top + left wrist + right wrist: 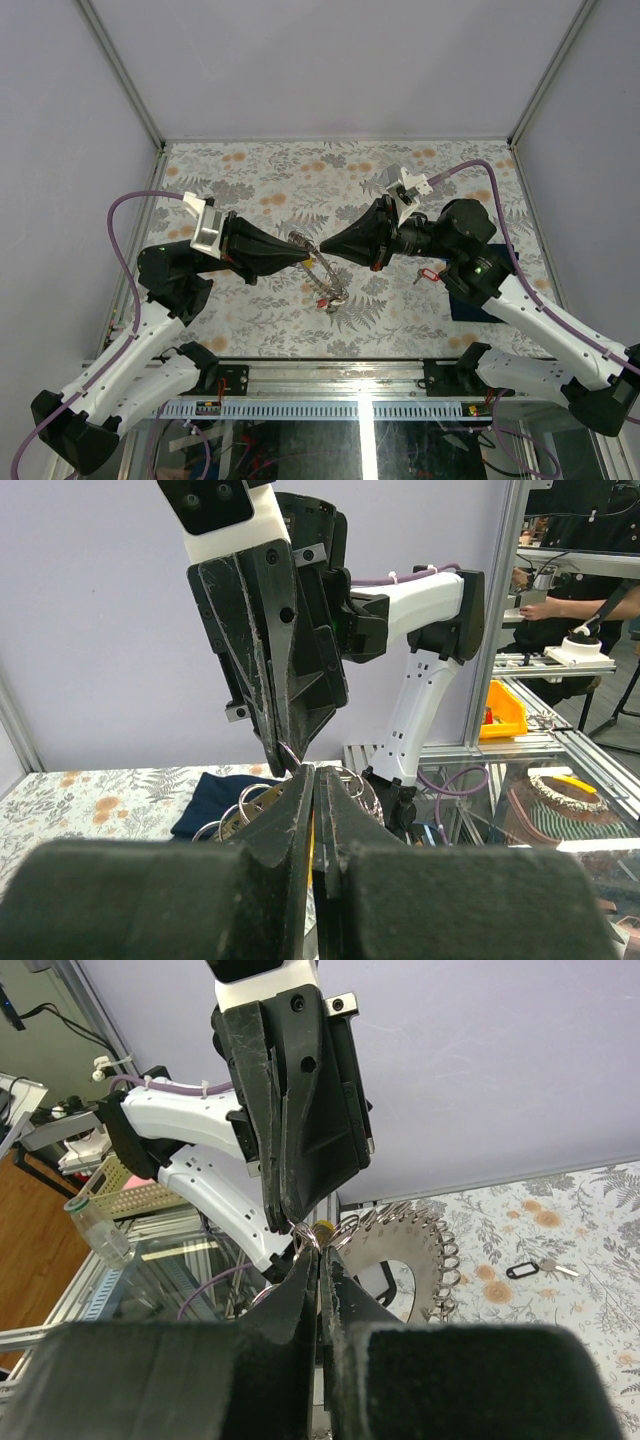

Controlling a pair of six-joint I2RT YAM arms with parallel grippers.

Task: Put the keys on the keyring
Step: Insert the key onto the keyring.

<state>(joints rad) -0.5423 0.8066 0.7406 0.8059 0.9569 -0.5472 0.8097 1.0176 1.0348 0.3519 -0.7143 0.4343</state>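
The keyring point(322, 280), a grey toothed disc edged with wire loops, hangs tilted above the table between my two grippers. My left gripper point(303, 252) and right gripper point(322, 247) meet tip to tip at its upper end. In the left wrist view my left gripper point(315, 772) is shut, with a yellow sliver between the jaws and the keyring point(245, 808) just behind. In the right wrist view my right gripper point(320, 1258) is shut on a small wire loop at the edge of the keyring point(420, 1260). A red-tagged key point(428, 273) lies on the table under the right arm. A black-tagged key point(528, 1269) lies on the mat.
A dark blue cloth point(468, 303) lies at the right front of the floral mat, also seen in the left wrist view point(215, 798). Grey walls and metal frame posts enclose the table. The arm bases stand at the near edge.
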